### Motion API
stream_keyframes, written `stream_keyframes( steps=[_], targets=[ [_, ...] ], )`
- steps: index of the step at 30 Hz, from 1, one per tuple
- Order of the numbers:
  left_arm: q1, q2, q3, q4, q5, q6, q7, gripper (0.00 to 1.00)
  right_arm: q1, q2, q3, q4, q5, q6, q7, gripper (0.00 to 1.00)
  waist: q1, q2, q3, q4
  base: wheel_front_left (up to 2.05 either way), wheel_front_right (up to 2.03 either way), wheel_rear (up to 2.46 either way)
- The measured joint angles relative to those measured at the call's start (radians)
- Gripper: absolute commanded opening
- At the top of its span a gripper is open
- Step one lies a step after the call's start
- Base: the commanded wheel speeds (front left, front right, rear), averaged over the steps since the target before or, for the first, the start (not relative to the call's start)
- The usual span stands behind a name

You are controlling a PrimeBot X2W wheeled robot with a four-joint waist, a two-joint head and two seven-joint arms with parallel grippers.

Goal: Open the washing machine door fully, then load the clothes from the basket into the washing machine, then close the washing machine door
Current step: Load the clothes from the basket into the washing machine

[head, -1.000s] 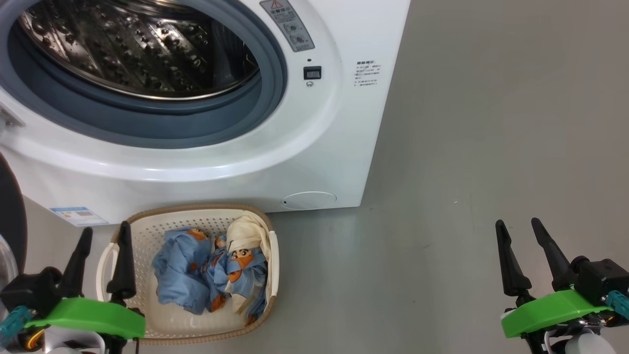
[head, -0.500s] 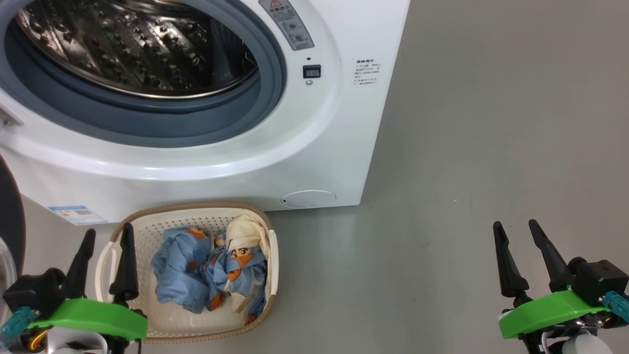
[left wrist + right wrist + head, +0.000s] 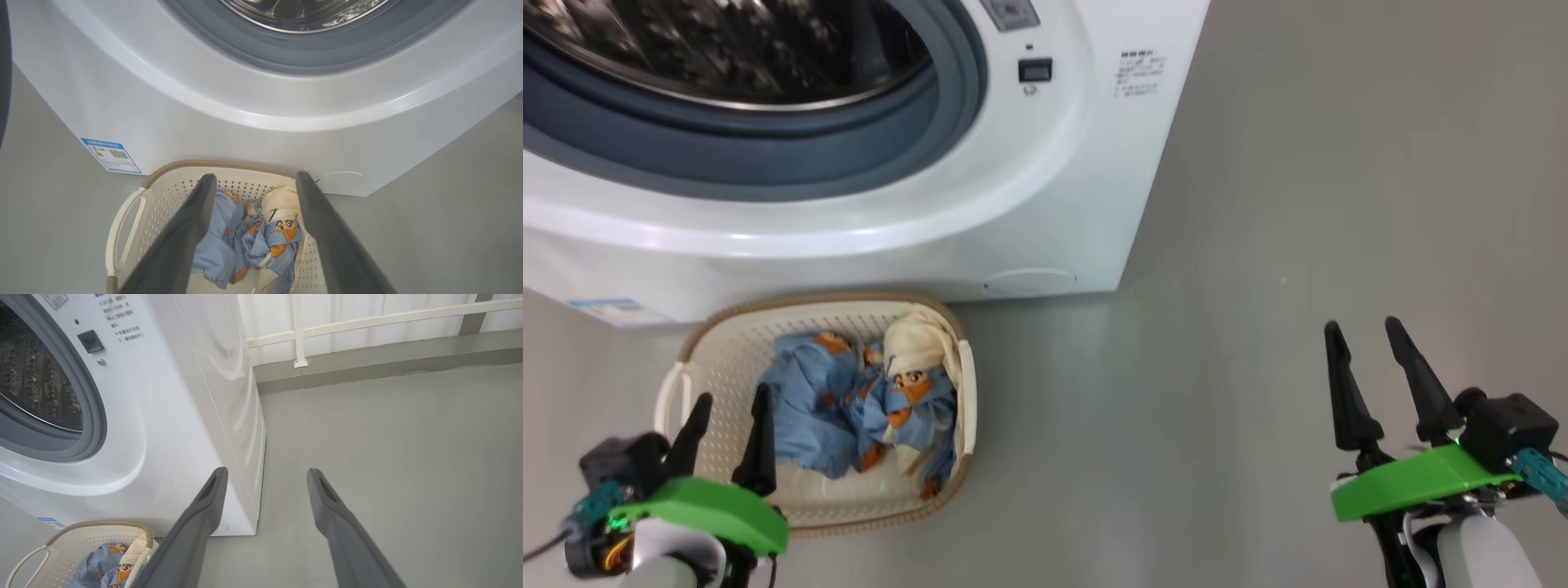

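Just ahead of our left gripper, spread wide, sat the rounded perforated basket of crumpled soft clothes; our right gripper gaped wide over smooth floor.

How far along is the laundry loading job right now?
Done: the washing machine stands open, its door swung aside at the left. In hand: the left gripper points at the basket, jaws open and empty; the right gripper hangs over bare floor, also open. Left: all the clothes visible lie in the basket, so loading and closing the door remain.
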State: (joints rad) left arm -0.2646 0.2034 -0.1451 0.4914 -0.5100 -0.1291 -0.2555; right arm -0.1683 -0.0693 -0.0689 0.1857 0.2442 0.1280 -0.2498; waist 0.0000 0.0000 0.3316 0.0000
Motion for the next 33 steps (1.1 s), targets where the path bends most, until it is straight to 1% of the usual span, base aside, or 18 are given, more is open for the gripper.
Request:
stream_keyframes(
  steps=[6,10,16,26,33],
  targets=[
    [-0.128,0.007,-0.055,0.167,-0.026,0.000,0.000,1.00,-0.054,0.008,0.021,-0.015,-0.005,0.000,0.000,1.00,-0.0001,0.0000,0.085,-0.008,0.00,0.00,0.00],
    [-0.218,0.017,-0.101,0.267,-0.063,0.000,0.000,1.00,-0.099,0.011,0.028,-0.025,-0.006,0.000,0.000,1.00,0.0000,0.0000,0.148,-0.017,0.00,0.00,0.00],
    [-0.335,0.034,-0.128,0.415,-0.104,0.000,0.000,1.00,-0.144,0.012,0.051,-0.038,-0.013,0.000,0.000,1.00,0.0000,0.0000,0.241,-0.033,0.00,0.00,0.00],
    [-0.496,0.061,-0.188,0.587,-0.158,0.000,0.000,1.00,-0.201,0.012,0.067,-0.062,0.005,0.000,0.000,1.00,-0.0001,0.0000,0.380,-0.058,0.00,0.00,0.00],
    [-0.568,0.068,-0.239,0.688,-0.188,0.000,0.008,1.00,-0.228,0.012,0.084,-0.072,0.005,0.000,0.000,1.00,0.0000,0.0000,0.446,-0.072,0.00,0.00,0.00]
  ],
)
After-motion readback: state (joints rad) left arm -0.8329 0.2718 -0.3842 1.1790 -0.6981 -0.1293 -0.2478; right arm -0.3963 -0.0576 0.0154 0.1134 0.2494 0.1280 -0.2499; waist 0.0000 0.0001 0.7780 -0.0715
